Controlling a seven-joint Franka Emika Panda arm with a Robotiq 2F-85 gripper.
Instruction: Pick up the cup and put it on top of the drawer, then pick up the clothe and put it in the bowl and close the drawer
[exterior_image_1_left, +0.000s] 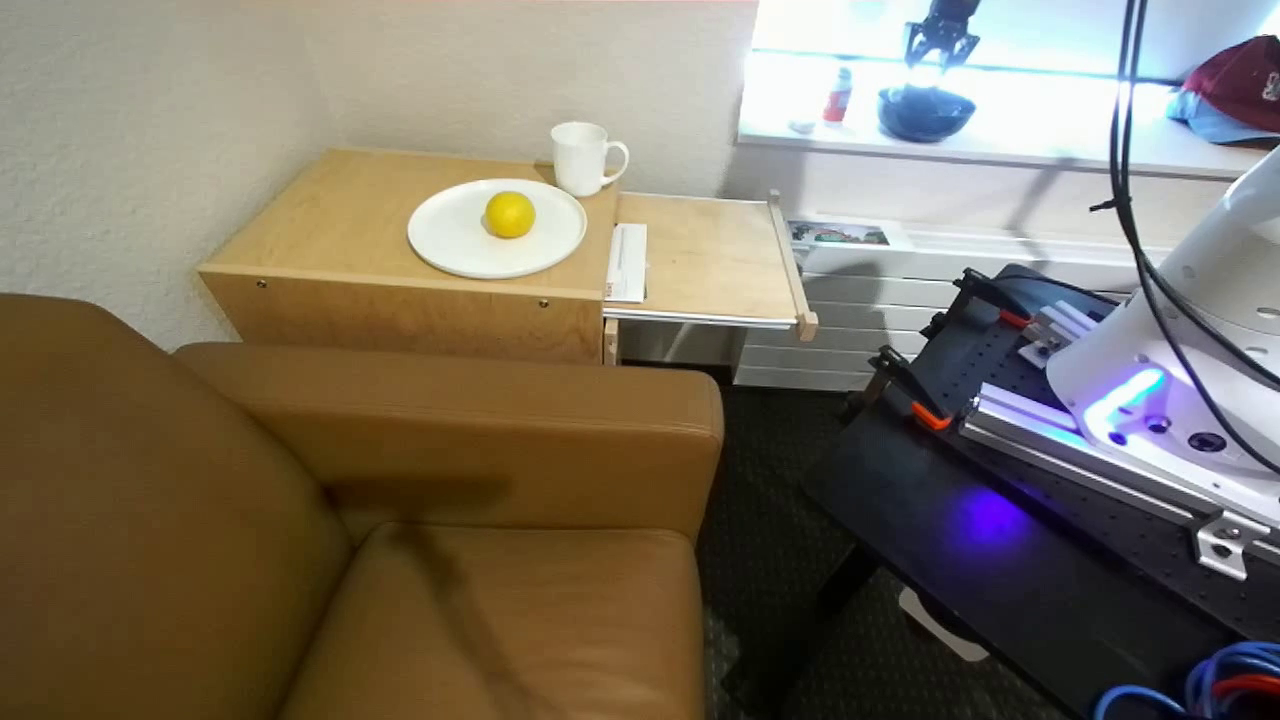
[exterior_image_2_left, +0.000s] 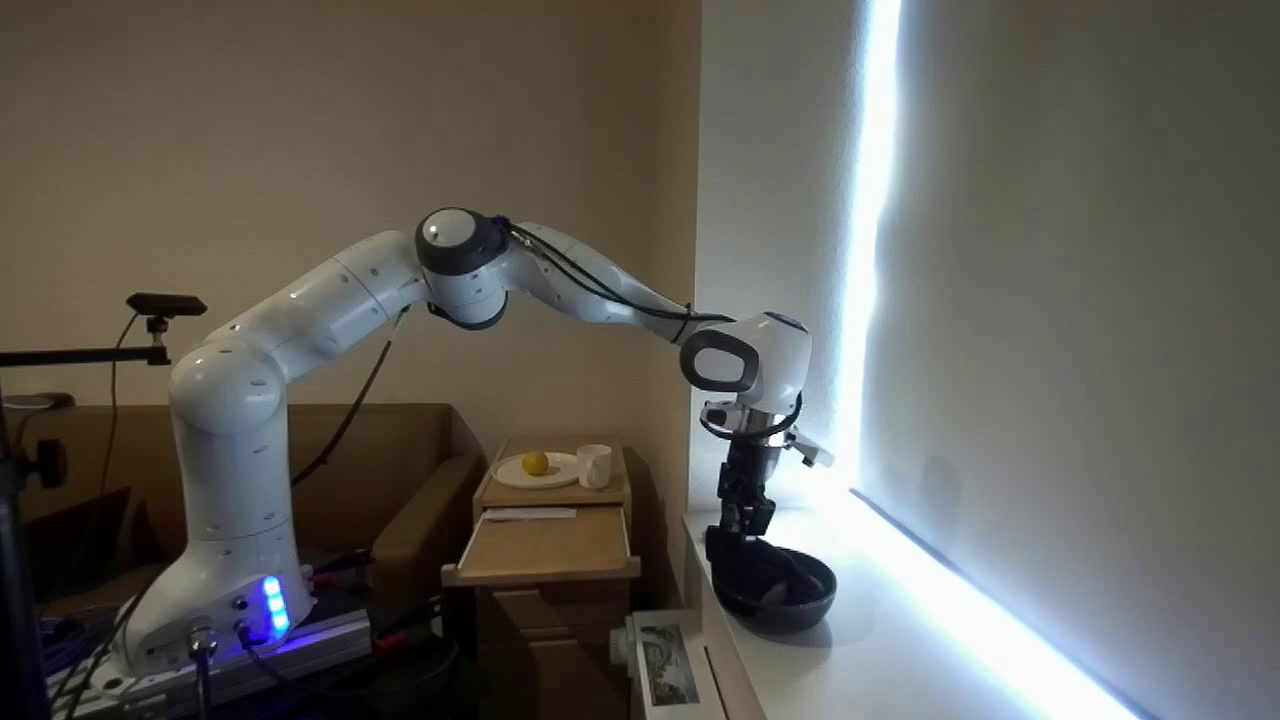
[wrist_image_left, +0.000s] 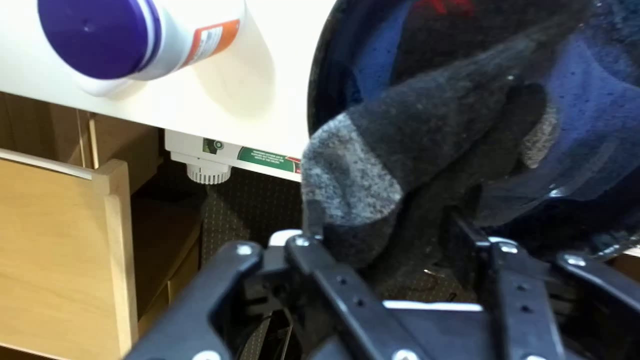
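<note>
The white cup (exterior_image_1_left: 578, 160) stands upright on top of the wooden drawer cabinet; it also shows in an exterior view (exterior_image_2_left: 594, 466). The drawer (exterior_image_1_left: 712, 250) is pulled out, also in an exterior view (exterior_image_2_left: 545, 545). The dark bowl (exterior_image_1_left: 922, 116) sits on the windowsill; it also shows in an exterior view (exterior_image_2_left: 775, 610) and in the wrist view (wrist_image_left: 320, 65). The dark grey cloth (wrist_image_left: 425, 125), with light grey patches, lies in the bowl, one end over the rim. My gripper (wrist_image_left: 387, 222) is low at the bowl's edge, its fingers apart with the cloth's near end between and below them.
A white plate (exterior_image_1_left: 450, 235) with a yellow lemon (exterior_image_1_left: 510, 214) is on the cabinet beside the cup. A bottle with a purple lid (wrist_image_left: 95, 37) stands beside the bowl. A red cap (exterior_image_1_left: 1240, 85) lies farther along the sill. A brown sofa (exterior_image_1_left: 500, 430) adjoins the cabinet.
</note>
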